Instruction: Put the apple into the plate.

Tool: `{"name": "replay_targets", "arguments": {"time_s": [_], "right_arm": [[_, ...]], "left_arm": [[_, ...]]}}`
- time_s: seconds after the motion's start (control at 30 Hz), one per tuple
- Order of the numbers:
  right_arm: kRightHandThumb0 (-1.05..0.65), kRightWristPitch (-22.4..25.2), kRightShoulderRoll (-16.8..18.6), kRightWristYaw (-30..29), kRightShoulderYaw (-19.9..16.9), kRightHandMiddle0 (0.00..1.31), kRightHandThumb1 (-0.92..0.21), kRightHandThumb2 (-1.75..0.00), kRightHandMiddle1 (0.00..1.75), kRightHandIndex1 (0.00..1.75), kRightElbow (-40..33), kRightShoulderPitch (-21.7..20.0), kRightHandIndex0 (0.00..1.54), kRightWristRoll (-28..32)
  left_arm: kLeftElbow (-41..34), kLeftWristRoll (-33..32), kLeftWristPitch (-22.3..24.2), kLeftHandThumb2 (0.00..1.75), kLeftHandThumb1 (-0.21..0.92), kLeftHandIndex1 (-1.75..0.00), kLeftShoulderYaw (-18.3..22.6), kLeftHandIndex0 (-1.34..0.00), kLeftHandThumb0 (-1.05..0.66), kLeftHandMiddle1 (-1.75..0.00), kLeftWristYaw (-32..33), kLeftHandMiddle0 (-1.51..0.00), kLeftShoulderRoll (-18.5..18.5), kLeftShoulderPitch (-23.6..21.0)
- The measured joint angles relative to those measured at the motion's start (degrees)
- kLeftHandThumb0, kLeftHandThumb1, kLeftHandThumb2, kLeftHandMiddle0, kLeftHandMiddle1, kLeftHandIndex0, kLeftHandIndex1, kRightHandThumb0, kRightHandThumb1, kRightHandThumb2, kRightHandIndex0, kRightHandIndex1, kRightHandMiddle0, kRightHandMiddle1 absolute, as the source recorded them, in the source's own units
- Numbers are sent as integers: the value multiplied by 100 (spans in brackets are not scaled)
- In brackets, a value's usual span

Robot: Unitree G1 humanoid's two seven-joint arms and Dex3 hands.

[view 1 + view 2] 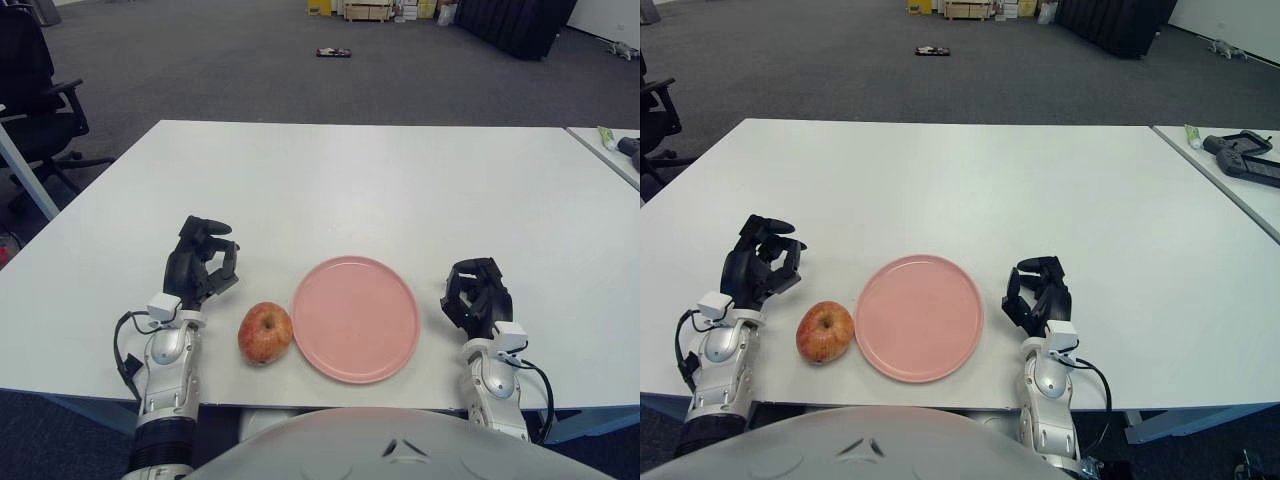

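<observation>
A red and yellow apple [265, 333] stands on the white table just left of the pink plate [355, 318], close to its rim. The plate holds nothing. My left hand [200, 262] is up and to the left of the apple, apart from it, with its black fingers curled and nothing in them. My right hand [477, 293] shows to the right of the plate, fingers curled, holding nothing.
The white table [360, 190] stretches far behind the plate. A second table at the right edge carries a dark device [1245, 157] and a small tube [1192, 135]. A black office chair [35, 90] stands at the far left on grey carpet.
</observation>
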Motion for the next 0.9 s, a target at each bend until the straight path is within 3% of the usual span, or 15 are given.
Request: {"name": "replay_targets", "arguments": {"time_s": [0.27,0.43,0.7,0.9], "right_arm": [[-39,-58,0,-46,22,36,-65,-90,175,175,49,-17,62,-10],[-39,-64,-4,-59,34,37,-64,-91,175,175,66,-37,62,-20],[-39,-70,-7,-58,50,37,-64,-91,175,175,106,-67,62,-26],[-39,-76,-8,-49,58,37,-63,-92,175,175,112,-77,61,-14]], "left_arm": [[627,118,-830,71,92,-102,161,0,-79,-69,-139,0,483,-108],[294,930,-1236,62,92,-72,168,0,-91,-44,77,0,616,167],[-83,1928,-1199,48,92,-30,178,0,-104,-14,404,0,904,423],[-481,2106,-1017,38,91,-5,174,0,-105,-1,350,0,1192,715]]}}
